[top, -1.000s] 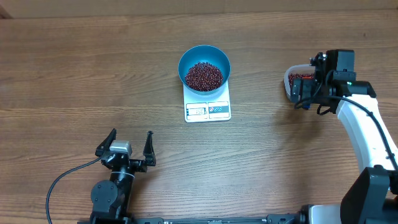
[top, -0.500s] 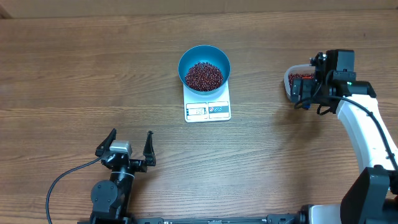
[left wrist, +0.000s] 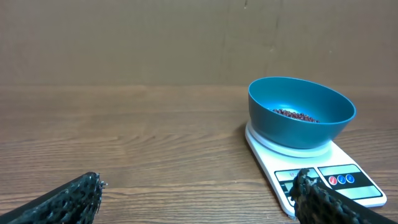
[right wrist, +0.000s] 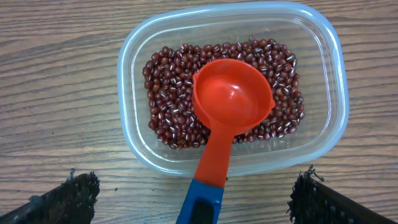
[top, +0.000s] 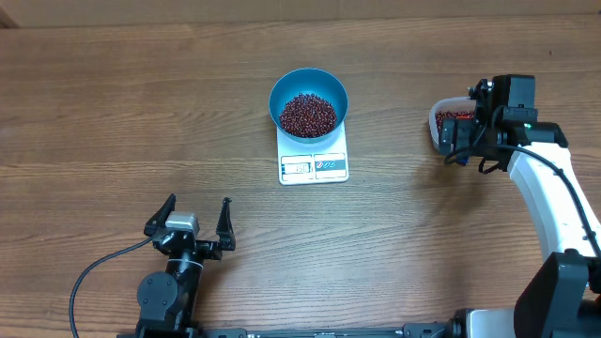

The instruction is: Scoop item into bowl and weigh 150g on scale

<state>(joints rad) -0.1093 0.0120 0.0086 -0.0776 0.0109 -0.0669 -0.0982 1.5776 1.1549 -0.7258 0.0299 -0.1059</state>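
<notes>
Blue bowl [top: 309, 86] on scale [top: 315, 166] holds small dark-red beans [top: 308, 114], right-side tub [right wrist: 233, 163] has more plus orange scoop [right wrist: 231, 99]; left gripper [top: 198, 202], right gripper [right wrist: 196, 196] both released

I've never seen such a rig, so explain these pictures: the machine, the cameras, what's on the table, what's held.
Two robot arms work at a wooden table. One picture looks straight down; the other two come from wrist cameras, so the dark shapes in their lower corners are that arm's own jaws. A blue bowl of red-brown beans stands on a white kitchen scale. The right arm hangs over a clear plastic tub holding more beans and an empty orange scoop. Both arms' jaws are open, holding nothing.
</notes>
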